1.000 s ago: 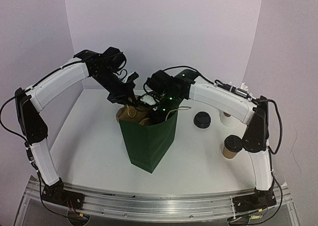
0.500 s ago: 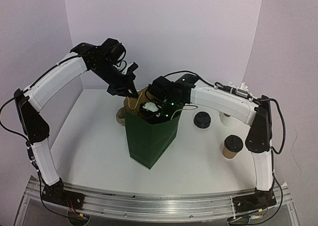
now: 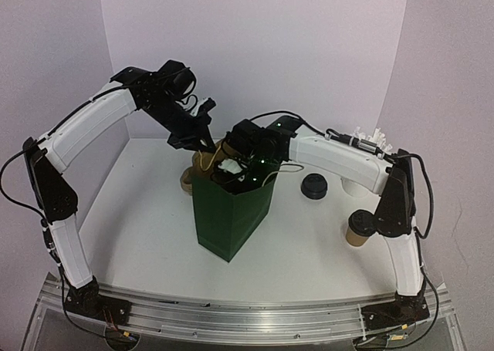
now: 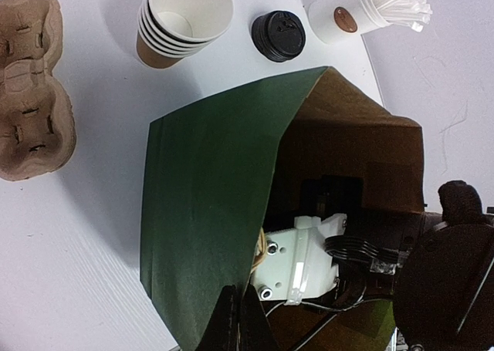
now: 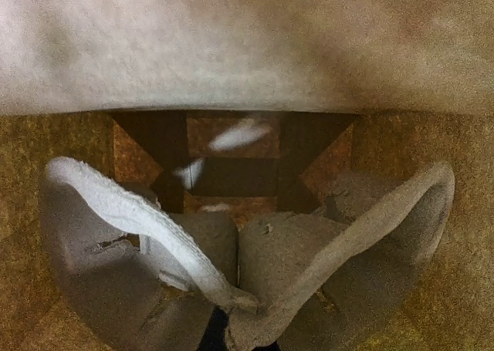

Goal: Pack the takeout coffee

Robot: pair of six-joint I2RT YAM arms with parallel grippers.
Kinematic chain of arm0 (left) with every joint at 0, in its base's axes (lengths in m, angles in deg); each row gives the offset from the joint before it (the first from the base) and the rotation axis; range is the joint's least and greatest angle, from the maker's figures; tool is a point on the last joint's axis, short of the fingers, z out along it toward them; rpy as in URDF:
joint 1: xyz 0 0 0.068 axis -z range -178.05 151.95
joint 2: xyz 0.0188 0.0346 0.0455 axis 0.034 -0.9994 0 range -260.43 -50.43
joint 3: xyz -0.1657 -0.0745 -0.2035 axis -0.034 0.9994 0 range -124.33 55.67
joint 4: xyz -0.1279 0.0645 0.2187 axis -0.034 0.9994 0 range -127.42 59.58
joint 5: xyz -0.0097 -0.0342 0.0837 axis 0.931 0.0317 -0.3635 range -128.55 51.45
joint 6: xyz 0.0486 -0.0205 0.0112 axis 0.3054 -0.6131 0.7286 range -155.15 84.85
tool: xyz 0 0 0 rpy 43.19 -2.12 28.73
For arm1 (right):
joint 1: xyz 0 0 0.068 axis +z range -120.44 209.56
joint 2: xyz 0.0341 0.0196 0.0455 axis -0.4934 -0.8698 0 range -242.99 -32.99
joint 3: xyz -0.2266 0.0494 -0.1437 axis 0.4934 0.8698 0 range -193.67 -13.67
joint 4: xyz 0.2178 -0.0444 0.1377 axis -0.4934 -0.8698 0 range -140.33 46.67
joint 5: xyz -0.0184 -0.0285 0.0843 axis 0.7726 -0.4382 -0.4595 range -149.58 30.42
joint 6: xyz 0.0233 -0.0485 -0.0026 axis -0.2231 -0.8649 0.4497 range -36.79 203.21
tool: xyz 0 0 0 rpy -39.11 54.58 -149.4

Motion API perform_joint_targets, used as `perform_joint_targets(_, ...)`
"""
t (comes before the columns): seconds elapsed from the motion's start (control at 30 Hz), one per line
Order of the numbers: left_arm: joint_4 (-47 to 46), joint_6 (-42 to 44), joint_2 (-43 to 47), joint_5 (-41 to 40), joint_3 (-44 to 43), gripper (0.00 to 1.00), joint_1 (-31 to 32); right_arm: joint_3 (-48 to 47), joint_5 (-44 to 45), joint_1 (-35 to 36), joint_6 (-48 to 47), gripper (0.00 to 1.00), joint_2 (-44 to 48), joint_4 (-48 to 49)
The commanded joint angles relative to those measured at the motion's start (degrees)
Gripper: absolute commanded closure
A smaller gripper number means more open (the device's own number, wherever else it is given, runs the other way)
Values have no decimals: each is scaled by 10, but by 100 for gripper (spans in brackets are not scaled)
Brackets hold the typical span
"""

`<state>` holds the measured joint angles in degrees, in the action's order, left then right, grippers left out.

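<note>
The takeout coffee (image 3: pixel 360 226), a brown cup with a black dome lid, stands on the table at the right, by the right arm's elbow. An open green paper bag (image 3: pixel 231 216) stands in the middle; it also shows in the left wrist view (image 4: pixel 208 204). My left gripper (image 4: pixel 235 324) is shut on the bag's rim at the far left corner (image 3: pixel 207 141). My right gripper (image 5: pixel 230 337) reaches down inside the bag and is shut on a grey pulp cup carrier (image 5: pixel 309 266) above the bag's brown floor. Its fingertips are hidden in the top view.
A loose black lid (image 3: pixel 313 185) lies right of the bag. A white cup of wrapped sticks (image 4: pixel 370 8), a stack of lidless brown cups (image 4: pixel 184 19) and a second pulp carrier (image 4: pixel 31 81) stand behind the bag.
My left gripper has lifted the bag's rim and pulled the mouth open. My right gripper has gone deeper into the bag, and the bag has shifted slightly left.
</note>
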<state>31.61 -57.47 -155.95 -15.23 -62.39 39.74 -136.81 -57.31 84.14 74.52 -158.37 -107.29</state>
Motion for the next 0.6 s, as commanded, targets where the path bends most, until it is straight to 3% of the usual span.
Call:
perform_joint_targets(0.0,-23,4,-4,21,-30,100,3,14,3,1,-10,100,-6,-10)
perform_joint_targets(0.57,-49,8,-1,49,23,100,3,84,6,1,-1,100,-42,56)
